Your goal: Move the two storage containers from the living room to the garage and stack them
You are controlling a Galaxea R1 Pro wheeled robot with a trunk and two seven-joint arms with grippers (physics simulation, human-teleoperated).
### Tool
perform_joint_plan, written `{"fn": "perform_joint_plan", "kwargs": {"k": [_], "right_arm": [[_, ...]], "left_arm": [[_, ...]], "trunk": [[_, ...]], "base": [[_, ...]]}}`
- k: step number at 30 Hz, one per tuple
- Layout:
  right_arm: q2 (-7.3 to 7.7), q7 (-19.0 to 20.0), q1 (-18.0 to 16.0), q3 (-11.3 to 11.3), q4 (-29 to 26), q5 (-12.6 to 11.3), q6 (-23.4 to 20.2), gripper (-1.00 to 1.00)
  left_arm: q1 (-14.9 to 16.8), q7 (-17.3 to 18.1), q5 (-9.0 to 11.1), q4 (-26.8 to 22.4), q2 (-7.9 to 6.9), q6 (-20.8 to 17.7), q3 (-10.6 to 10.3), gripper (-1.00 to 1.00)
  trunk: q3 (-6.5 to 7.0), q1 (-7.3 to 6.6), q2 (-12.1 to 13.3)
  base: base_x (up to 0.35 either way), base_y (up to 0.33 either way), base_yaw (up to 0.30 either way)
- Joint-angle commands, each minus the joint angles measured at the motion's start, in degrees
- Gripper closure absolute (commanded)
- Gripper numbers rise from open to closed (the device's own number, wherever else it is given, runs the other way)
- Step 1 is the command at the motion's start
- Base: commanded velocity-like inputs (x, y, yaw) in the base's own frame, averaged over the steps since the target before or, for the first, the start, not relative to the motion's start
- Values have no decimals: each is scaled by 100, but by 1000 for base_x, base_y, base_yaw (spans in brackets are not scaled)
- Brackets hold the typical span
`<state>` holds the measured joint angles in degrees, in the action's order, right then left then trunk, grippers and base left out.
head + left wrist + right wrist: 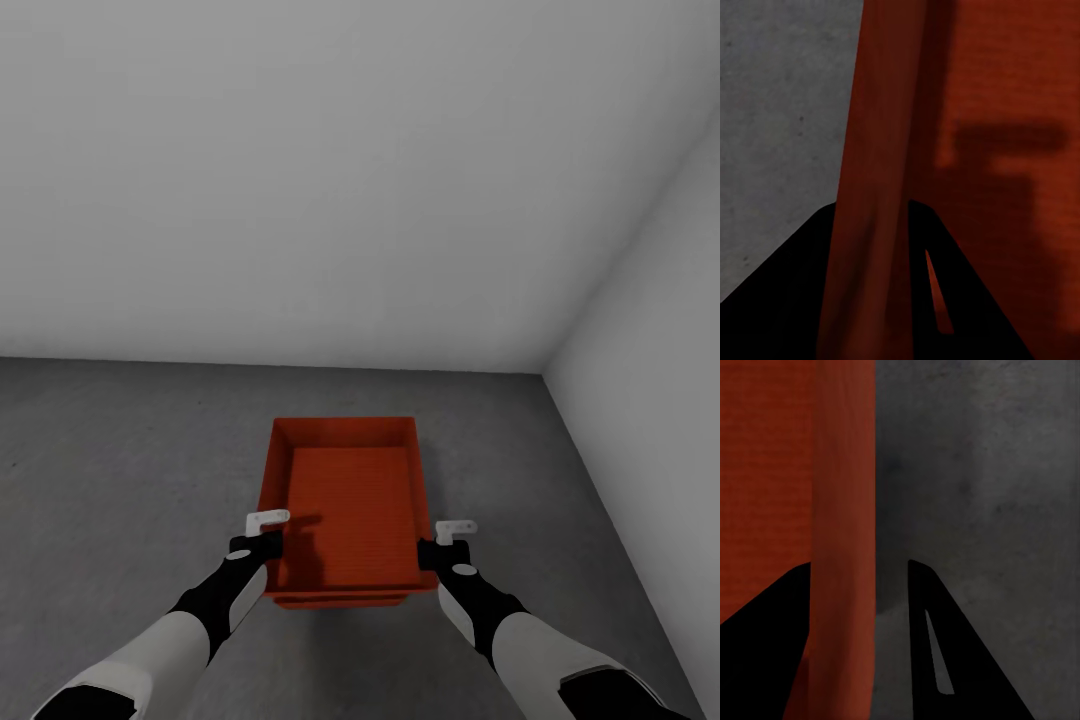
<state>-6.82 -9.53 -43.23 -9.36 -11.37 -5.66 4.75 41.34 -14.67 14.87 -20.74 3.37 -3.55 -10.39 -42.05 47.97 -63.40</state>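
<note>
Left arm: white-and-black forearm enters from the near left of the head view, reaching forward to the bin's left wall.
Left gripper (262, 533): fingers straddle the left wall of the orange-red container (345, 505); in the left wrist view the wall (874, 195) runs between the two dark fingers (787, 292), one inside, one outside. Pinching the wall.
Right arm: matching forearm enters from the near right, reaching to the bin's right wall.
Right gripper (445, 540): fingers sit either side of the right wall; in the right wrist view one finger (765, 637) is over the red interior and the other over grey concrete, with a visible gap between that outer finger and the wall. Firm contact: cannot tell.
Container: open top up, long axis pointing away from the robot; a second orange-red edge (340, 599) shows just under its near rim.
Floor (120, 450): dark grey speckled concrete below and around the bin.
Walls (330, 180): plain white, meeting in a corner at far right.
</note>
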Motion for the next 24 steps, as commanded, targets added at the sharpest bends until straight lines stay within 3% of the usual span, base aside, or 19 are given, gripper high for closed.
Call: {"fn": "perform_joint_plan", "kwargs": {"k": [1,13,24], "right_arm": [[5,-31,-1,-31,47,-93,35,100],[5,-31,-1,-31,47,-93,34,100],[5,-31,-1,-31,47,-93,35,100]], "left_arm": [[5,-78,-99,-26,-12,276,55,100],[5,-81,-100,-18,-20,276,55,100],[5,-88,-99,-18,-12,276,55,100]], "trunk": [[-4,0,-3],[-4,0,-3],[-201,242,-444]], "base": [[0,0,0],[0,0,0],[0,0,0]]}}
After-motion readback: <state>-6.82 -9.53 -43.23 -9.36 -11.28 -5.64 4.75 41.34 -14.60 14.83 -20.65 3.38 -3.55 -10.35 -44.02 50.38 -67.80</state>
